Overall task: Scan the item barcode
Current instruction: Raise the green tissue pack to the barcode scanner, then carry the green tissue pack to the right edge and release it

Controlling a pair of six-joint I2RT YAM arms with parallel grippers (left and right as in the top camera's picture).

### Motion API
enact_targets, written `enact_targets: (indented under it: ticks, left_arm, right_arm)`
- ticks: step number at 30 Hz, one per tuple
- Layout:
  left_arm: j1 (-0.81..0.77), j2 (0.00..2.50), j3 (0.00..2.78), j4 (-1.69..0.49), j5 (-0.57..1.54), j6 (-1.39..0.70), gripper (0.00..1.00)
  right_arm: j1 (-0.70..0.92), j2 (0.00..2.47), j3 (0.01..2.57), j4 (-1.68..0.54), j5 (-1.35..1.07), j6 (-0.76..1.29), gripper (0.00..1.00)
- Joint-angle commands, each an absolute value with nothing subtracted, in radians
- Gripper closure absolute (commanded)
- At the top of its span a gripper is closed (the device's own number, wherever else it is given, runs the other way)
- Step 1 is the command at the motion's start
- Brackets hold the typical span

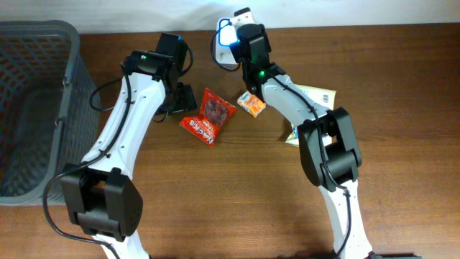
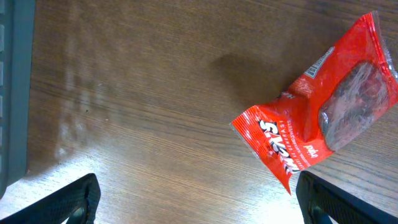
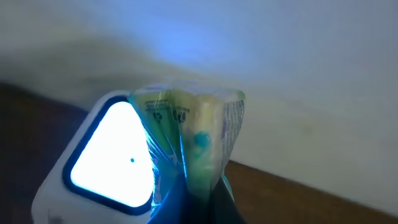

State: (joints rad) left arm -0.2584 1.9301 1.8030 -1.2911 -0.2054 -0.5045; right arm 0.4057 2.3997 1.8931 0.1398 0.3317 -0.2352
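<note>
Overhead view: a wooden table (image 1: 402, 201) with a grey mesh basket (image 1: 43, 32) at its left edge. The right gripper (image 1: 238, 36) is raised at the far edge of the table, just beside a white barcode scanner (image 1: 225, 44) that glows blue. The left gripper (image 1: 184, 97) hangs released near a red snack bag (image 1: 208, 115). A small orange packet (image 1: 251, 105) and a pale packet (image 1: 316, 96) lie near the right arm. The near half of the table is bare, so there is room to pull back.

Left wrist view: the two fingers (image 2: 68, 202) stand wide apart over bare wood, holding nothing. The red snack bag lies flat, off to the right, and the basket's wall shows at the left.

Right wrist view: the right gripper is clenched on the lower edge of a green-and-yellow packet (image 3: 193, 124), which stands upright, touching or just beside the scanner's lit window (image 3: 106, 155). The packet looks light, soft and crinkly, with slippery clear film that may flop or slide. A pinch on a seam, clear of the printed code, seems safest. A pale wall is close behind, leaving little room.
</note>
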Motion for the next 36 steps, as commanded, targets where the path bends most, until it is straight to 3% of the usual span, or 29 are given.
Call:
enact_targets:
  ticks: [1,3,9,13,17,20,24,29,34,35,36]
  left_arm:
    - [-0.253,1.932,1.801,-1.292,-0.202,-0.493,0.01]
    - [-0.253,1.932,1.801,-1.292,-0.202,-0.493,0.01]
    - [-0.253,1.932,1.801,-1.292,-0.202,-0.493,0.01]
    - [-0.253,1.932,1.801,-1.292,-0.202,-0.493,0.01]
    - [-0.253,1.932,1.801,-1.292,-0.202,-0.493,0.01]
    - [-0.253,1.932,1.801,-1.292,-0.202,-0.493,0.01]
    - [-0.253,1.932,1.801,-1.292,-0.202,-0.493,0.01]
    - [-0.253,1.932,1.801,-1.292,-0.202,-0.493,0.01]
    - [-0.253,1.932,1.801,-1.292,-0.202,-0.493,0.01]
    - [-0.253,1.932,1.801,-1.292,-0.202,-0.493,0.01]
    - [-0.253,1.932,1.801,-1.292,-0.202,-0.493,0.01]
  right_arm:
    - [0.406,2.417,1.897,0.153,0.28,-0.465,0.96]
    - [0.406,2.432,1.897,0.129,0.247,-0.622,0.96]
    - [0.405,2.432,1.897,0.204,0.28,-0.614,0.96]
    - [0.349,2.371,1.897,0.278,0.5,-0.205,0.96]
    - [0.164,2.206,1.897,-0.032,0.518,0.059,0.96]
    - [-0.068,2.127,1.897,-0.462,0.517,0.336,0.96]
    - [-0.341,2.14,1.894,-0.757,0.419,0.425,0.96]
    - [-0.601,2.14,1.857,-0.81,0.28,0.424,0.96]
    - [-0.714,2.15,1.696,-0.658,0.187,0.424,0.96]
    - [-0.714,2.15,1.671,-0.627,0.164,0.424,0.9]
    - [-0.714,2.15,1.647,-0.606,0.168,0.424,0.28]
